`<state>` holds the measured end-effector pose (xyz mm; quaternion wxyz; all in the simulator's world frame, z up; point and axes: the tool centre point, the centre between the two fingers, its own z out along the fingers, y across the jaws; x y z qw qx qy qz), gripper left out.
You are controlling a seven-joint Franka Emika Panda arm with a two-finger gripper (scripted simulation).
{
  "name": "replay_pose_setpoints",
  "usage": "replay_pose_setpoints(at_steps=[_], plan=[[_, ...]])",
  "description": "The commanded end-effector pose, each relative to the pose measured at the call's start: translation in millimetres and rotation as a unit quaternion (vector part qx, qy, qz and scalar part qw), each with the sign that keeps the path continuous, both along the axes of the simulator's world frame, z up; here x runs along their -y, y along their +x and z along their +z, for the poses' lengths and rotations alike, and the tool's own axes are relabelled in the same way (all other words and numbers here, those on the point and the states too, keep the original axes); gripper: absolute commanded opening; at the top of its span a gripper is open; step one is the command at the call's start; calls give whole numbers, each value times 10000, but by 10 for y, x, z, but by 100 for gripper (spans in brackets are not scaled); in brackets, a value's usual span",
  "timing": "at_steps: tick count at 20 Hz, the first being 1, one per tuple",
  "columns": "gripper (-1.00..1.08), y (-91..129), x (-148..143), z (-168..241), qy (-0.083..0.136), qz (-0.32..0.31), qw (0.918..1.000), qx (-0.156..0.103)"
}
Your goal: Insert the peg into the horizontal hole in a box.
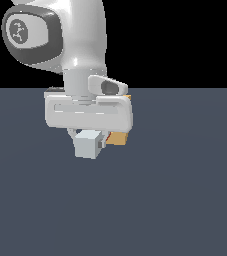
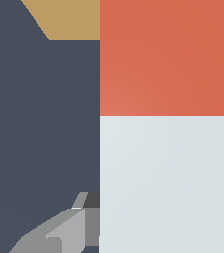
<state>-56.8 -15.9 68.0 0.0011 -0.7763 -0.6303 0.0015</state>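
The peg (image 1: pixel 87 144) hangs in my gripper (image 1: pixel 91 142), its pale grey-white end facing the exterior view. In the wrist view the peg fills much of the frame: the white half (image 2: pixel 168 183) and the red-orange half (image 2: pixel 168 57). One grey finger (image 2: pixel 69 230) presses its side. The tan box (image 1: pixel 118 137) sits just behind the gripper, mostly hidden by the hand; a corner of it shows in the wrist view (image 2: pixel 69 19). The hole is hidden. The peg is held above the floor, its red end pointing toward the box.
The dark blue-grey floor (image 1: pixel 185 200) spreads all around. The white arm (image 1: pixel 80 45) rises above the hand.
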Motion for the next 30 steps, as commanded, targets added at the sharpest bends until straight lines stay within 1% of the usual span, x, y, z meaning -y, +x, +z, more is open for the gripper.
replay_pose_setpoints(at_steps=[1, 10, 13, 17, 25, 30], plan=[[-100, 11, 4, 13, 1, -5, 10000, 19], [-100, 10, 3, 15, 1, 7, 10000, 14], [-100, 18, -49, 14, 1, 7, 10000, 14], [-100, 49, -219, 18, 2, 7, 10000, 18], [-100, 159, -741, 31, 3, 8, 10000, 31], [-100, 196, -875, 33, 2, 8, 10000, 34]])
